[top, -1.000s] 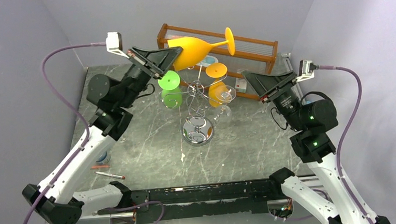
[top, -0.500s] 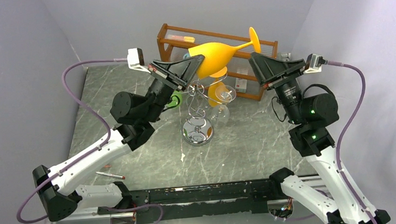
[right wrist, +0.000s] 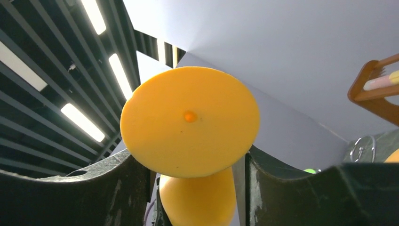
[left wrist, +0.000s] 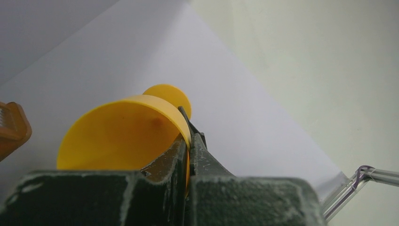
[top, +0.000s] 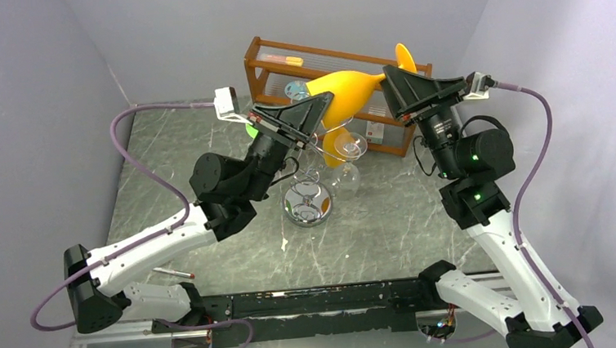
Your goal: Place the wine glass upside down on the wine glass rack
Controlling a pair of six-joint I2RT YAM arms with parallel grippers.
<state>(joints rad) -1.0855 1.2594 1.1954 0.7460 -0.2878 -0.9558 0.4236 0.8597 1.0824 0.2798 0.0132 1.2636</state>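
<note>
Overhead: we see the orange wine glass (top: 348, 93) held on its side in the air, bowl to the left and foot to the right, above the wine glass rack (top: 307, 192).
Left arm: it runs low from its base at the near left corner, bends at the elbow, then climbs to the right, with the wrist raised over the rack.
Left gripper: the left gripper (top: 326, 101) is pinched tight on the bowl's edge. In its wrist view we see both fingers (left wrist: 162, 165) pressed together with the orange rim (left wrist: 134, 97) caught between them.
Right arm: it stands steeply from the near right corner, upper joints stacked, wrist turned leftward toward the glass.
Right gripper: the right gripper (top: 387, 82) stands wide, with one finger on each side of the stem just behind the foot. In its wrist view we see the stem (right wrist: 197, 202) between the fingers (right wrist: 291, 188) with a gap on the right side, and the round foot (right wrist: 188, 122) fills the middle.
Rack: it stands on its round shiny base near the middle of the table (top: 390, 225), with a second orange glass (top: 336, 149) and a clear glass (top: 353, 146) at its right side.
Backdrop: a brown wooden shelf (top: 280, 57) sits at the far wall, behind the held glass.
</note>
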